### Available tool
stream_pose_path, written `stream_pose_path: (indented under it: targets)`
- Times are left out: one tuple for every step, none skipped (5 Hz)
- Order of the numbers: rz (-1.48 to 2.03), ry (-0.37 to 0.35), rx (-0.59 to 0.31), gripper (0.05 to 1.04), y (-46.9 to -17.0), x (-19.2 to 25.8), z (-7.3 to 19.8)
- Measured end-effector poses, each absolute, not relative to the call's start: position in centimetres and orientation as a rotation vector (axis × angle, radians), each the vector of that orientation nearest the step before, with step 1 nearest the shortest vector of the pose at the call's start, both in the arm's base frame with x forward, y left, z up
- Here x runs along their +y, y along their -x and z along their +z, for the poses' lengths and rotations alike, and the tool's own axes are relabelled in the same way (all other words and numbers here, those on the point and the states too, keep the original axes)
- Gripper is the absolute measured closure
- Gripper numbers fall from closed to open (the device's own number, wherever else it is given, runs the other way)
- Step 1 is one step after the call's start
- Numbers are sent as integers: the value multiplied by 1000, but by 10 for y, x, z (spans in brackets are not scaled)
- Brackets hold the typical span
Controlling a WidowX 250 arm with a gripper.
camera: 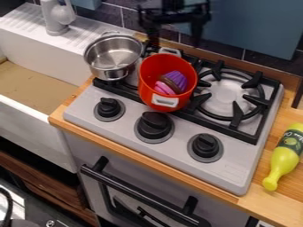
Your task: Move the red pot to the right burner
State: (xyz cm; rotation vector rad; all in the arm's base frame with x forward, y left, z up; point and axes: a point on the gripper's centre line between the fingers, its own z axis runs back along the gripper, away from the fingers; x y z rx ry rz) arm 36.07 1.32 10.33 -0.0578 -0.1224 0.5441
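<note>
In my camera view I have the black two-finger gripper (174,44) at the top edge, by the far handle of the round red pot with pale handles (148,77); its fingers stand apart, gripping nothing. The pot sits on the middle of the stove's black grate, holding purple, brown and pink toy pieces (176,81). Left of it I see a shiny silver metal pot (114,55); right, the round right burner (228,95).

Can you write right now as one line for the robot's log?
red pot: between silver pot and right burner | inside: purple toy cupcake | tool: open, not on pot | move: not done yet
</note>
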Motion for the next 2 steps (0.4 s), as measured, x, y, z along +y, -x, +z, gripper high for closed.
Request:
stream_pose_path:
  targets:
    - [595,47,-149,84,-364,1,103]
    - [625,32,-159,84,-365,-8,103]
